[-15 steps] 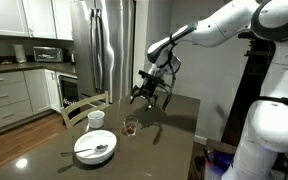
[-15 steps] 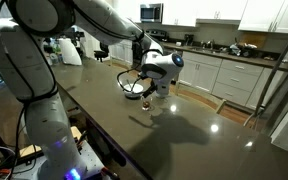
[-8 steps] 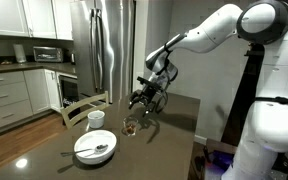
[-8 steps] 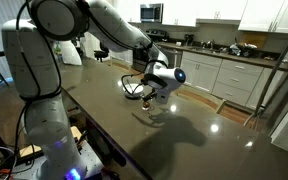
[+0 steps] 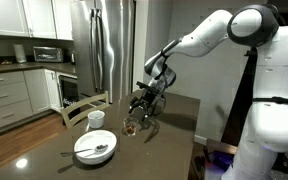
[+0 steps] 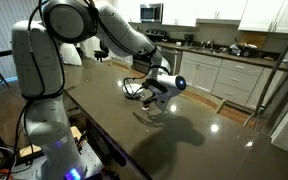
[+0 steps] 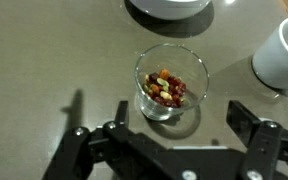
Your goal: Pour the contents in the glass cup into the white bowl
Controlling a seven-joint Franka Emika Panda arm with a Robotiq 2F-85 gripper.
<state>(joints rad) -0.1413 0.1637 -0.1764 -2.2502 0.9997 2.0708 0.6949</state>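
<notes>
The glass cup (image 7: 172, 82) stands upright on the dark table, holding the contents (image 7: 165, 89), small reddish-brown and pale pieces. In the wrist view my gripper (image 7: 183, 120) is open, its two black fingers (image 7: 244, 122) spread wide just short of the cup, nothing between them. In an exterior view the gripper (image 5: 141, 104) hangs just above and behind the cup (image 5: 131, 127). The white bowl (image 5: 94, 149) with a metal spoon (image 5: 102, 150) lies nearer the table's front; in the wrist view its rim (image 7: 167, 10) shows beyond the cup.
A white mug (image 5: 96, 118) stands by the bowl, also seen as the mug (image 7: 284, 55) right of the cup. A wooden chair (image 5: 84, 104) is at the table's far side, with a steel refrigerator (image 5: 104, 45) behind it. The table edge (image 5: 196, 140) runs near the robot base.
The arm has come down and drawn closer to the glass cup. The jaws have stayed open; cup, bowl and mug have not moved.
</notes>
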